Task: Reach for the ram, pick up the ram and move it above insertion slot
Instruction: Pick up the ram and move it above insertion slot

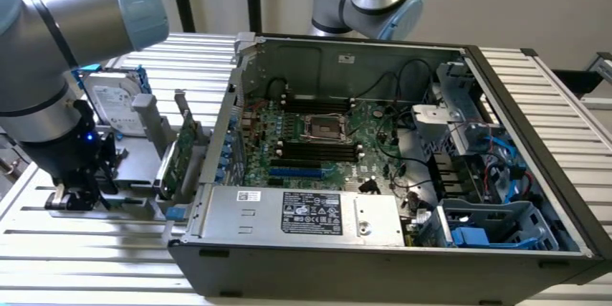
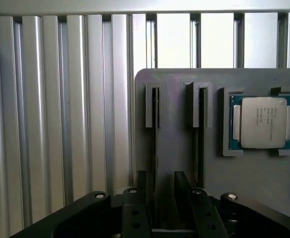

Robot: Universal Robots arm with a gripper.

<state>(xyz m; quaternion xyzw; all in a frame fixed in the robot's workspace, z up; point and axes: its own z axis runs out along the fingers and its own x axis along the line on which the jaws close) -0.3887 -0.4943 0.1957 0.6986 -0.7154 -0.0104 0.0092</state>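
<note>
Slatted table (image 2: 60,124); ram (image 2: 155,148) edge-on, thin, apparently dark.

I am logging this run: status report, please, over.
Open gripper straddling the ram. It stands on edge in gray holder slot, not lifted. Nothing in the way.

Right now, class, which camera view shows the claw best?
The wrist view: the claw is open, its fingers either side of the ram. The exterior view shows the claw side-on, low near the computer case.
</note>
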